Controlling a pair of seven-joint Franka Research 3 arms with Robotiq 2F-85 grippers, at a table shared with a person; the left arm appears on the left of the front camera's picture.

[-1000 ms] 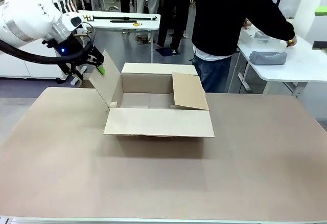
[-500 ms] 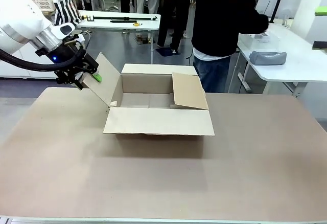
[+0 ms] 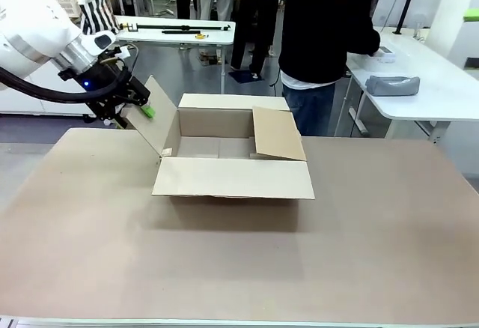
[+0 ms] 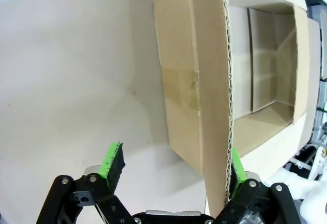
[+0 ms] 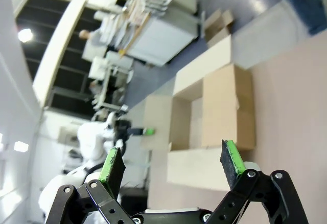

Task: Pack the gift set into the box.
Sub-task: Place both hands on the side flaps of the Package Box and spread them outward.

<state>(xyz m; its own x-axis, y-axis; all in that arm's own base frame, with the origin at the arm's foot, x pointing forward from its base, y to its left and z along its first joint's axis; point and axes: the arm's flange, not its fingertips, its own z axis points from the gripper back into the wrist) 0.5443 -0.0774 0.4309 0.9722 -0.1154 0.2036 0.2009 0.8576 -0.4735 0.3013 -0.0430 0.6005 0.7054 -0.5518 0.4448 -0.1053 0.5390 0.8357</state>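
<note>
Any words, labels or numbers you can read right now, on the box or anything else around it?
No text can be read in these pictures.
The box: plain brown cardboard, no print on the faces and flaps that show.
The grey item on the white side table: too small and blurred to tell whether it bears any lettering.

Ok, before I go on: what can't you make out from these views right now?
Front view: the right part inside the box, hidden by its inward-leaning right flap.
Front view: any lettering on the grey item on the side table, too small to read.
Left wrist view: whether the left gripper touches the left flap; the flap's edge covers most of one pad.
</note>
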